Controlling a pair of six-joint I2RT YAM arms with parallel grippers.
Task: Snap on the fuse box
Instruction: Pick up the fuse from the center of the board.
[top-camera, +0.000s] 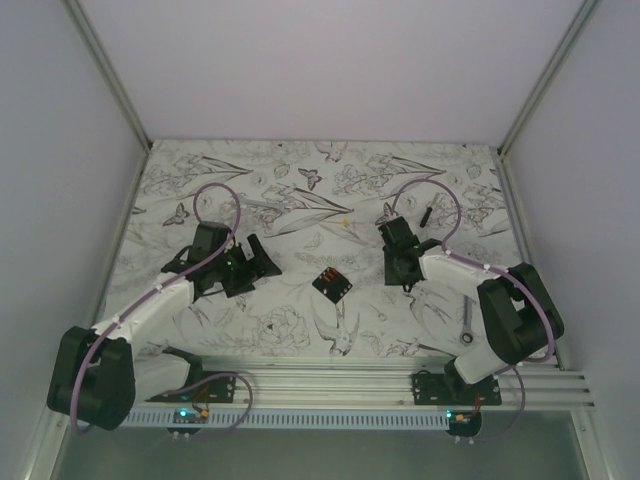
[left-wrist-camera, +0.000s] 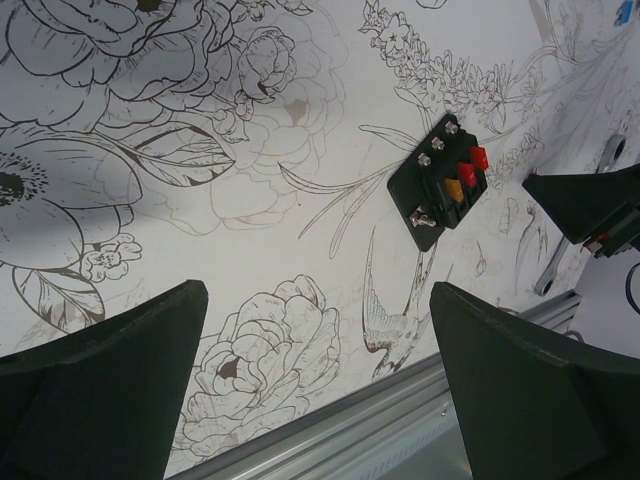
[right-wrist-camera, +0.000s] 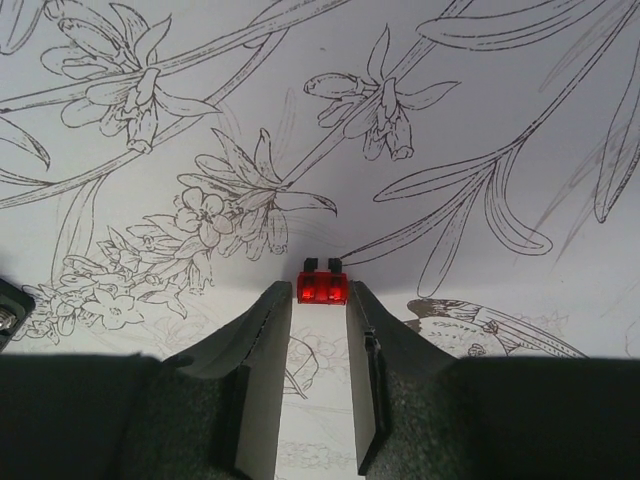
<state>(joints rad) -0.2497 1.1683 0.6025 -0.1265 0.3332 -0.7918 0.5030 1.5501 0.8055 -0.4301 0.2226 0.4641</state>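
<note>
The fuse box (top-camera: 332, 283) is a small black square lying flat at the table's middle. In the left wrist view, the fuse box (left-wrist-camera: 440, 185) shows two red fuses, one orange fuse and metal screws. My left gripper (top-camera: 255, 262) is open and empty, hovering left of the box; its jaws stand wide apart in the left wrist view (left-wrist-camera: 318, 300). My right gripper (top-camera: 407, 282) is right of the box, pointing down, and is closing on a small red fuse (right-wrist-camera: 322, 287) between its fingertips (right-wrist-camera: 320, 300) just above the table.
A metal wrench (top-camera: 467, 325) lies at the right near my right arm. A short thin black bar (top-camera: 425, 213) lies behind the right gripper, and a tiny yellow piece (top-camera: 345, 222) lies behind the box. An aluminium rail (top-camera: 330, 375) runs along the near edge.
</note>
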